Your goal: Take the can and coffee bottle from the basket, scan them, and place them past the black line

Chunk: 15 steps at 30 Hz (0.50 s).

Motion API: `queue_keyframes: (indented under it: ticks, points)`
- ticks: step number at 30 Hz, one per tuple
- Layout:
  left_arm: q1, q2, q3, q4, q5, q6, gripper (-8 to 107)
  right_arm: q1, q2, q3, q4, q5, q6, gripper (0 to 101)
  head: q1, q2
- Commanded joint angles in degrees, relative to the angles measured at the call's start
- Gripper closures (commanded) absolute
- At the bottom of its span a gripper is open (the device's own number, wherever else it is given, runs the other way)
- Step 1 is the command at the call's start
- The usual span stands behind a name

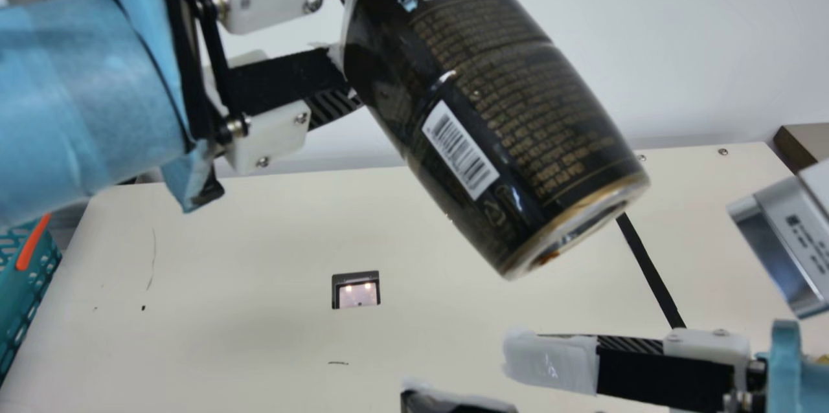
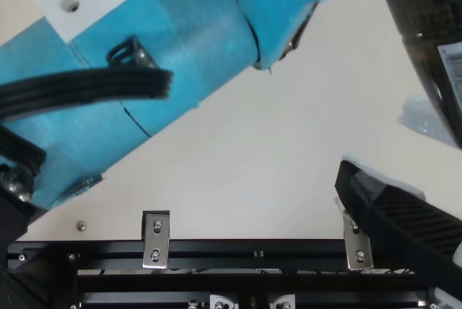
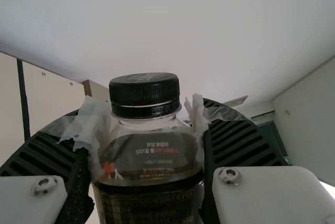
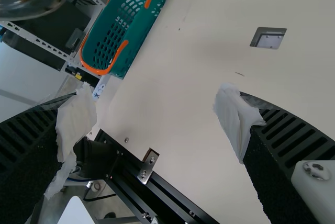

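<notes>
Coffee bottle [image 1: 495, 109]: dark label, upper centre to right of centre in the main view, raised above the surface [image 1: 227, 238], tilted, base toward lower right; white barcode [image 1: 460, 149] turned to the camera; ribbed black cap [image 3: 145, 93] seen in the left wrist view.

Left gripper [image 1: 366, 8]: upper centre of the main view, narrowed onto the bottle's cap-end half, a finger at either side.

Right gripper [image 1: 463, 377]: bottom of the main view, right of centre; set wide, nothing between the fingers.

Basket [image 1: 13, 309]: teal, orange handles, left edge of the main view; upper left in the right wrist view.

Window [image 1: 358, 293]: small, dark-framed, two lit spots, set in the surface below centre.

Black line [image 1: 649, 270]: slanting across the surface, right part of the main view, partly behind the bottle
</notes>
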Motion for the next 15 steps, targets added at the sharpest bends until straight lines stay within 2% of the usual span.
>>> queue_keyframes:
  ticks: [1,15]
  points:
    - [0.0,0.0,0.0,0.0,0.0,0.0,89,0.0,0.0,0.0,0.0,0.0,0.0,0,-0.1,0.0]
    - [0.0,0.0,0.0,0.0,0.0,0.0,89,0.0,0.0,0.0,0.0,0.0,0.0,0,-0.1,0.0]
